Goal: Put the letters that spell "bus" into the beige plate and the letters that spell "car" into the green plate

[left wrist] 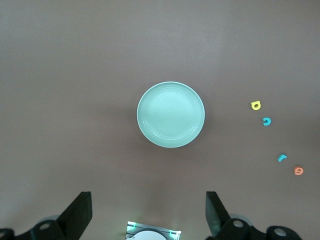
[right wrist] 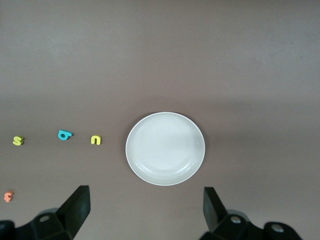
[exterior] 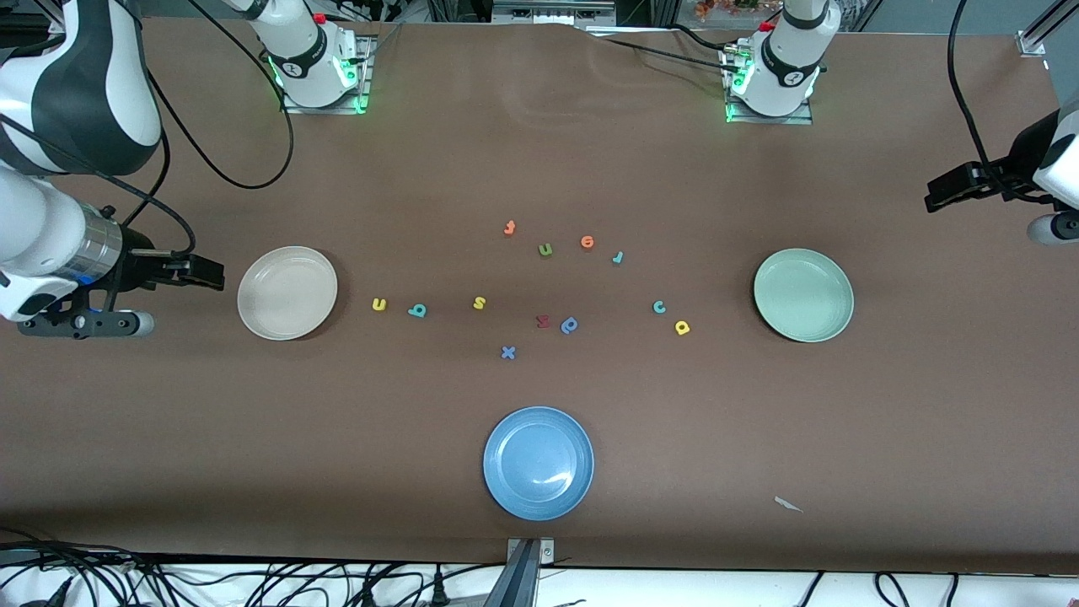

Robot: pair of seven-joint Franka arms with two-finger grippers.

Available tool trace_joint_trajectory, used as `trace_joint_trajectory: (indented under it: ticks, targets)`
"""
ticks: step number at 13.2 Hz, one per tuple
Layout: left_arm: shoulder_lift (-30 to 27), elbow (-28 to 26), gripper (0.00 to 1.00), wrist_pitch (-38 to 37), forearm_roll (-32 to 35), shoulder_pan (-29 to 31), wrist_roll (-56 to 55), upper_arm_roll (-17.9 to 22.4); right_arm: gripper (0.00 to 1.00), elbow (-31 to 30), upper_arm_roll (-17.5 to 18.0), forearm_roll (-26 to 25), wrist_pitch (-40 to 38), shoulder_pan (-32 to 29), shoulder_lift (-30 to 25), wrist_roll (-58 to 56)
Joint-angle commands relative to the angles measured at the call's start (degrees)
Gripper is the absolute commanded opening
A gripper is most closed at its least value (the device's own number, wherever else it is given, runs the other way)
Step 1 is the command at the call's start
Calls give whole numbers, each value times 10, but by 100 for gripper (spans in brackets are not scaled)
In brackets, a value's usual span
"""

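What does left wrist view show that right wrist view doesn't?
Left wrist only: green plate, empty, with yellow a, teal c, teal r and an orange letter beside it.
Right wrist only: beige plate, empty, with yellow u, teal b, yellow s and an orange f.
Both: brown table, and that arm's own open gripper, left gripper, right gripper, holding nothing.

White arms with dark grey joints, black cables, green-lit bases, red buttons
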Motion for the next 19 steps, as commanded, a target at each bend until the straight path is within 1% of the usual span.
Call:
trace_joint_trajectory:
  ticks: [1,5,9,19]
  targets:
    - [-15,-13,100,-2,8,0,2,-1,100,-13,2,10,3,-2,-13,-1]
    - [-15,-11,100,-5,8,0,2,-1,100,-13,4,9,1,-2,-12,-1]
    - [-15,-11,100,-5,8,0,2,-1,100,-32,10,7,4,0,-24,1]
    - [-15,-11,100,-5,8,1,2,0,100,-33,12,7,4,0,-24,1]
